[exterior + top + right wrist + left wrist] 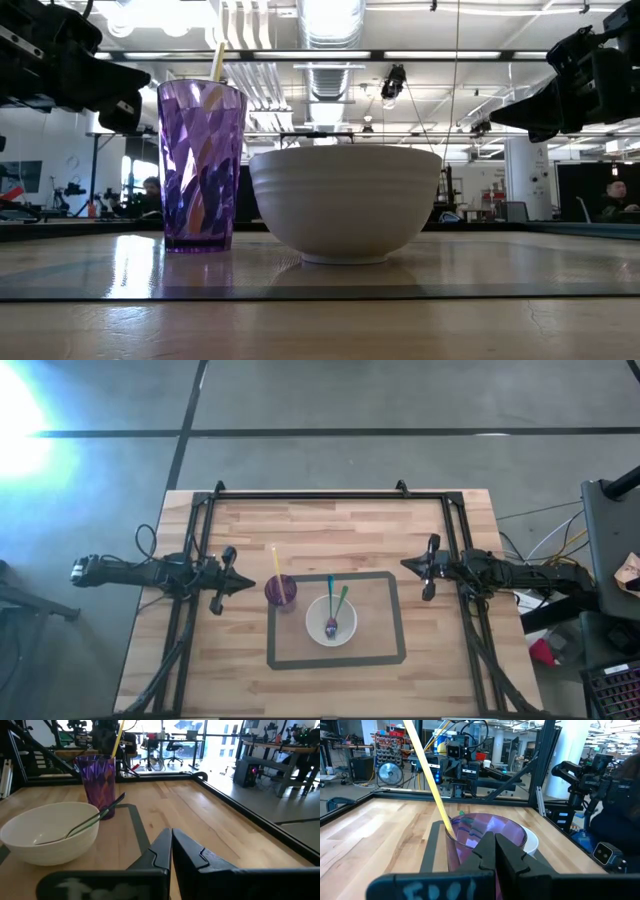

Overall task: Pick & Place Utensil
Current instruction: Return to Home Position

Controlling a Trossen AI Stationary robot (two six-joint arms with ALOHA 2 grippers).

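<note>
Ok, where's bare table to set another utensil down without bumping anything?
Free: the wood right of the white bowl inside the tape frame, and the strip beyond the frame between the left claw and right claw. Crowded: the purple cup and bowl stand close together at the frame's left.

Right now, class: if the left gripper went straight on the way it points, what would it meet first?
Most likely the purple cup, which stands directly ahead of the shut left gripper. It would probably hit near the rim, though height is hard to judge.
</note>
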